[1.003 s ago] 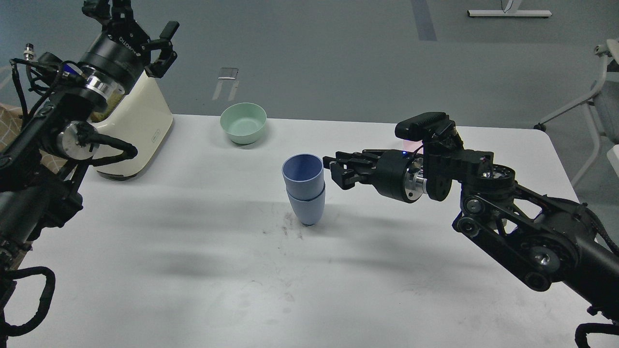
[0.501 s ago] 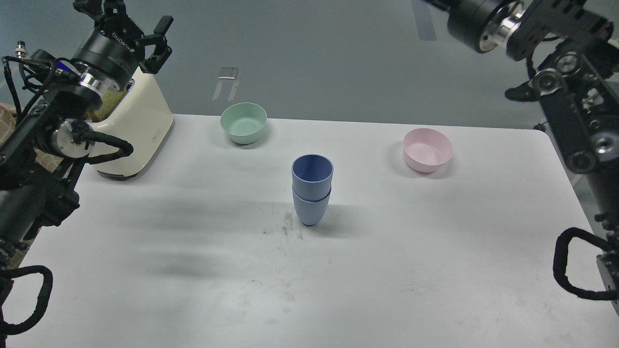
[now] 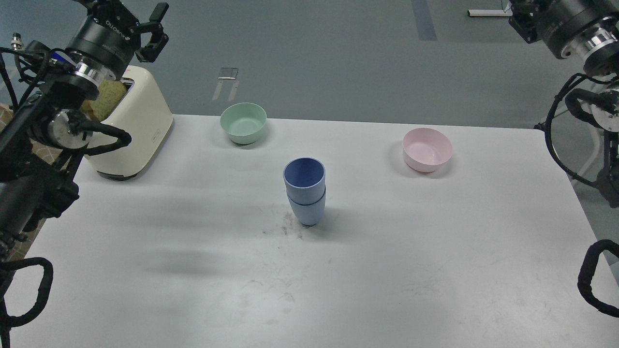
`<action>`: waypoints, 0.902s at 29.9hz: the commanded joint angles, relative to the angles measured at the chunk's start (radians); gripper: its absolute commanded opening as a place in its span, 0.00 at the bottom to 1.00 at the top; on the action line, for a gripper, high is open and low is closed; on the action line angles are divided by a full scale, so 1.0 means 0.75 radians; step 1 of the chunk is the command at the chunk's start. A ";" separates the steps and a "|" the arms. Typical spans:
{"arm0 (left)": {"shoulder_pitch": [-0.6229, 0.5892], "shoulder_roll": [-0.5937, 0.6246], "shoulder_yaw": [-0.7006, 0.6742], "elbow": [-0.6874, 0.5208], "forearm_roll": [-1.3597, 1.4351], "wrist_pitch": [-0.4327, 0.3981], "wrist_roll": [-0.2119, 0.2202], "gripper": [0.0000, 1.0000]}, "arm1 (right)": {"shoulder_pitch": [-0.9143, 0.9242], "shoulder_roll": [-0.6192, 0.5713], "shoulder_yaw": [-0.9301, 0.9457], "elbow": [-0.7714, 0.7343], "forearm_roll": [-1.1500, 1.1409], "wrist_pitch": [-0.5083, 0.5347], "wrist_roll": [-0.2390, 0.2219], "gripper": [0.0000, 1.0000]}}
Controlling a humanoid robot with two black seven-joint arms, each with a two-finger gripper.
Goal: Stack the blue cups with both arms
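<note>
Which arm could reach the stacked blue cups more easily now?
Neither much; probably the left. Its open claw is raised over the toaster, partly in view. The right arm's claw runs off the top edge. The cups stand nested mid-table, needing no touch.

Both arms are matte black, built from thick cylindrical segments. The left arm (image 3: pixel 53 121) carries a polished silver ring below its wrist, white lettering on the black wrist barrel, a round silver joint cap, a small blue-lit spot, and ribbed black cable loops along its side. Its gripper (image 3: pixel 138 21) is black and angular. The right arm (image 3: pixel 587 72) shows a bright silver collar, a round grey joint disc and looping black cables.
</note>
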State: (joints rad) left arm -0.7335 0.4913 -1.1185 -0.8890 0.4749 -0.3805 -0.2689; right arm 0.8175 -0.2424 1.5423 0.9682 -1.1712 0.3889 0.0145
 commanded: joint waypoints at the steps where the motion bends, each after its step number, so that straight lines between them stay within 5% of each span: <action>1: 0.000 -0.001 -0.004 0.003 -0.007 0.002 0.001 0.98 | -0.104 0.002 0.056 0.008 0.044 -0.011 0.060 1.00; 5: 0.002 -0.009 -0.010 0.003 -0.061 0.002 0.001 0.98 | -0.129 0.012 0.107 0.008 0.077 -0.015 0.077 1.00; 13: 0.000 -0.007 -0.008 0.005 -0.097 0.004 0.003 0.98 | -0.186 0.063 0.179 0.008 0.700 0.003 0.081 1.00; 27: 0.000 -0.001 -0.010 0.001 -0.099 0.008 0.003 0.98 | -0.202 0.051 0.048 0.022 0.601 0.007 0.081 1.00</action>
State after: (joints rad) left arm -0.7322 0.4907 -1.1251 -0.8875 0.4007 -0.3743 -0.2669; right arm 0.6710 -0.2031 1.6073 0.9874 -0.6734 0.3943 0.0747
